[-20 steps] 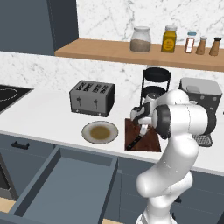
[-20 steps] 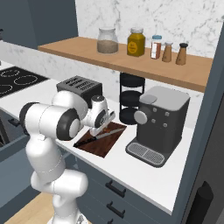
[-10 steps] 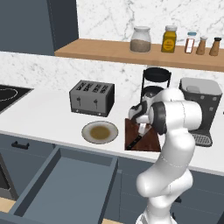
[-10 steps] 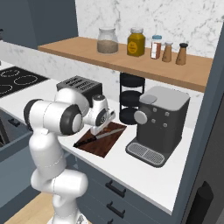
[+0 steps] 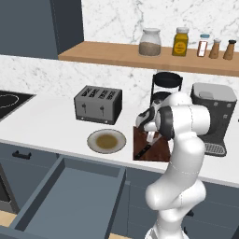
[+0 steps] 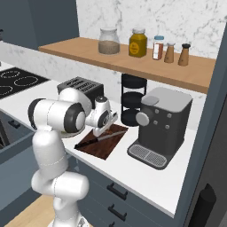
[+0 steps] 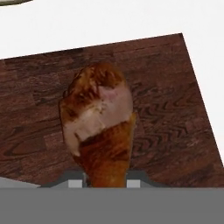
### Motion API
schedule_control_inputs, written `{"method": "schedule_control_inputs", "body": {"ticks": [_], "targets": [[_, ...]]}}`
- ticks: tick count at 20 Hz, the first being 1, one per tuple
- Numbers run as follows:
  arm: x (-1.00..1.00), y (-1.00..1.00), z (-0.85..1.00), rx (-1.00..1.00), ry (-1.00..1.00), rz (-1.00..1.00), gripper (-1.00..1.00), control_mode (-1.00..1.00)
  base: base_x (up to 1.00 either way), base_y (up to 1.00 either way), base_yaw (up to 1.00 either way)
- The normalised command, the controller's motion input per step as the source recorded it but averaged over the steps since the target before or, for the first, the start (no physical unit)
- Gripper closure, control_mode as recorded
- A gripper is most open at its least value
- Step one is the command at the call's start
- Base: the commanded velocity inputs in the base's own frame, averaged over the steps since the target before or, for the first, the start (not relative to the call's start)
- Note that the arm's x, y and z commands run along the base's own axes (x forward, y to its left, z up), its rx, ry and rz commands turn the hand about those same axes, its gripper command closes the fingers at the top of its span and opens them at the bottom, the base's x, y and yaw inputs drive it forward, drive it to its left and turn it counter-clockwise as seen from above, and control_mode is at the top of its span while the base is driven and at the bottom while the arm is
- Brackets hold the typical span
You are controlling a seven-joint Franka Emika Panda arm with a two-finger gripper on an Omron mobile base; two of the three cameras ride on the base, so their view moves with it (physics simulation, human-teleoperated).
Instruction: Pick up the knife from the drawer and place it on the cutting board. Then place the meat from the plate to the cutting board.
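Note:
My gripper is shut on the meat, a browned drumstick held by its narrow end just above the dark wooden cutting board. In the left base view the gripper hangs over the cutting board, where the black-handled knife lies along the left side. The right base view has the knife lying on the board below the gripper. The plate sits left of the board with nothing on it. The drawer stands pulled open below the counter.
A toaster stands behind the plate. A black stacked canister and a grey coffee machine crowd the board's back and right. A wooden shelf with jars hangs above. The open drawer juts out at the front left.
The arm's elbow has shifted slightly. The hand stays over the cutting board with the meat still gripped.

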Motion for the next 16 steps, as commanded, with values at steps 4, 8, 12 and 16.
{"method": "schedule_control_inputs", "body": {"ticks": [4, 8, 12, 16], "targets": [[0.02, -0.01, -0.19, 0.00, 0.01, 0.00, -1.00, -1.00, 0.00, 0.00, 0.00], [-0.08, -0.03, 0.00, 0.00, -0.02, 0.01, -1.00, -1.00, 0.00, 0.00, 0.00], [-0.25, 0.00, 0.20, 0.00, -0.06, 0.03, -1.00, -1.00, 0.00, 0.00, 0.00], [-0.40, 0.05, 0.34, 0.00, -0.07, 0.02, -1.00, -1.00, 0.00, 0.00, 0.00]]}}
